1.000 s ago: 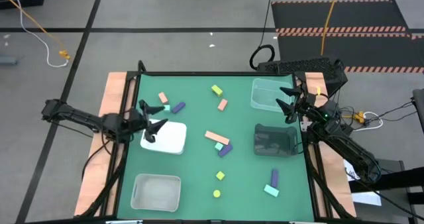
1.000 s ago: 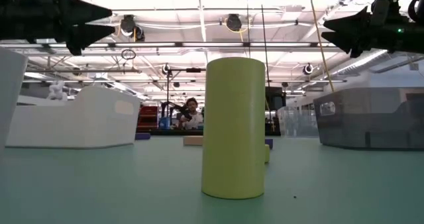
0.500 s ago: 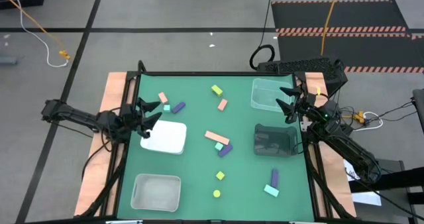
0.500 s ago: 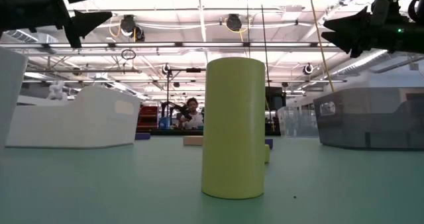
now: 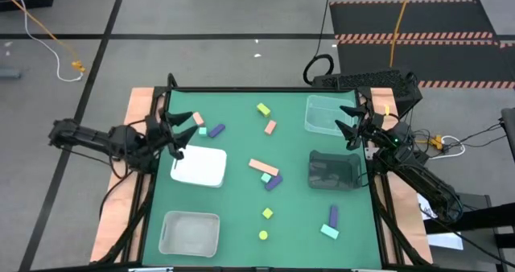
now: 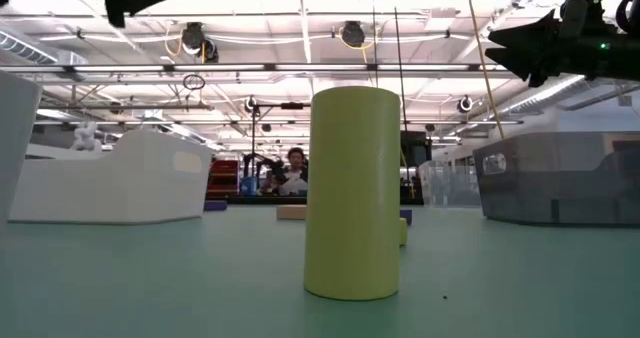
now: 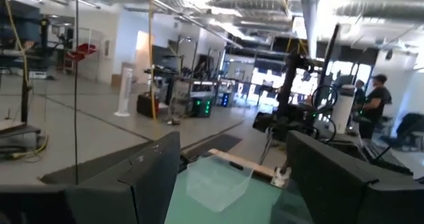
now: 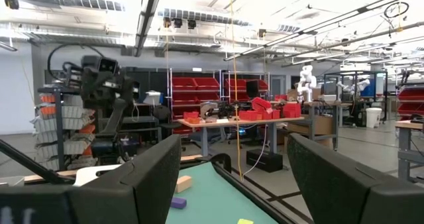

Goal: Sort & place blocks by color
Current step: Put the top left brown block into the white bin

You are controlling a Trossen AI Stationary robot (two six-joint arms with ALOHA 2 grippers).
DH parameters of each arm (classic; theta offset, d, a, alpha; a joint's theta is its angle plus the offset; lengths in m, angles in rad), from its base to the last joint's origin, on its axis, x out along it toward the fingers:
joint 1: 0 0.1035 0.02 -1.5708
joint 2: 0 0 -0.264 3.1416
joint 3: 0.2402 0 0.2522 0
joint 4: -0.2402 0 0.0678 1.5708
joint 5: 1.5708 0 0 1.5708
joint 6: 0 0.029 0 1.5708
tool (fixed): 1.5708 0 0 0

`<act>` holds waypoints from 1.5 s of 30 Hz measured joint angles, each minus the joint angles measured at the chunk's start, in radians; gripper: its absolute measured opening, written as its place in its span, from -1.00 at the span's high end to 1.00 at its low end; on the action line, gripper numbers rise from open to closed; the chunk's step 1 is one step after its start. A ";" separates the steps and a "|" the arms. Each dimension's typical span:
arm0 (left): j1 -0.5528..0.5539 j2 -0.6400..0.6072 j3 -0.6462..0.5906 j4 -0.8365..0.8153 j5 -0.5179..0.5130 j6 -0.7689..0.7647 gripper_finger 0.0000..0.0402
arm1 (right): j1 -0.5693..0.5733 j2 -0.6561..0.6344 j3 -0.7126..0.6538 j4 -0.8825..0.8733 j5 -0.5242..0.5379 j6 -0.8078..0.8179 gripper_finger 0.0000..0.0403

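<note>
In the high view the blocks lie scattered on the green mat: a salmon block (image 5: 197,119), a mint one (image 5: 203,130) and a purple one (image 5: 217,130) far left, a yellow block (image 5: 263,109) and a salmon one (image 5: 270,127) far middle, and a salmon bar (image 5: 263,166) mid-table. A yellow cylinder (image 5: 263,235) stands upright near the near edge, close in the low view (image 6: 351,193). My left gripper (image 5: 178,135) is open and raised at the table's left edge, by the white tray's far-left corner. My right gripper (image 5: 348,125) hovers open over the clear far-right tray.
A white tray (image 5: 199,166) sits left of centre, a clear tray (image 5: 190,232) near left, a clear tray (image 5: 330,113) far right and a dark tray (image 5: 334,170) right. More blocks lie near right, among them a purple bar (image 5: 333,216). A person stands in the room beyond.
My left gripper has risen by the white tray's far-left corner, and its wrist view looks level into the room. It stays open. My right arm and the blocks have kept still.
</note>
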 joint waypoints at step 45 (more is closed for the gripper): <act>0.654 0.720 0.308 -0.829 0.345 -0.687 -0.36 | 0.000 0.000 0.000 0.000 0.000 0.000 -0.34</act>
